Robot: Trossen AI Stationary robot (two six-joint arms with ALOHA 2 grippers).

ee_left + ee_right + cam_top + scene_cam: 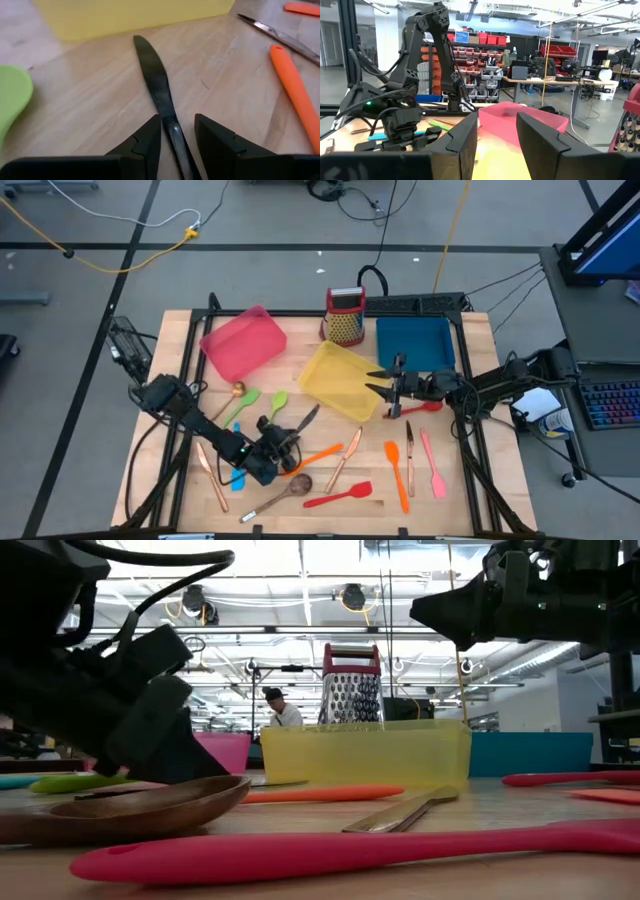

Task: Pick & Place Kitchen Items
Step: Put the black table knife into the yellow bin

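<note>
Left end effector (176, 131): low over the wooden table (470, 500), near its front-left part, fingers narrowly parted on either side of the handle of the black knife (156, 85). Whether the pads press the handle cannot be told. The knife lies flat on the table, blade tip towards the yellow tray (340, 380).

Right end effector (385, 388): raised above the table at the yellow tray's right edge, fingers parted with nothing between them.

Kitchen items, all on the table:
- Two green spatulas (243, 404), left of the knife.
- Orange spatula (318, 456), just right of the left end effector.
- Brownish spoon (285, 491), near the front edge.
- Red spatula (340, 496), right of the spoon.
- Copper-coloured cutlery (345, 457), several pieces, among the spatulas.
- Second orange spatula (397, 474) and pink spatula (433, 464), front right.
- Red utensil (422, 409), below the right end effector.

Containers: pink tray (243, 340) at rear left, yellow tray centre, blue tray (415, 343) at rear right. Box grater (345, 316) upright between the pink and blue trays.

Background, low view: a person (280, 708) in the room beyond the table.
</note>
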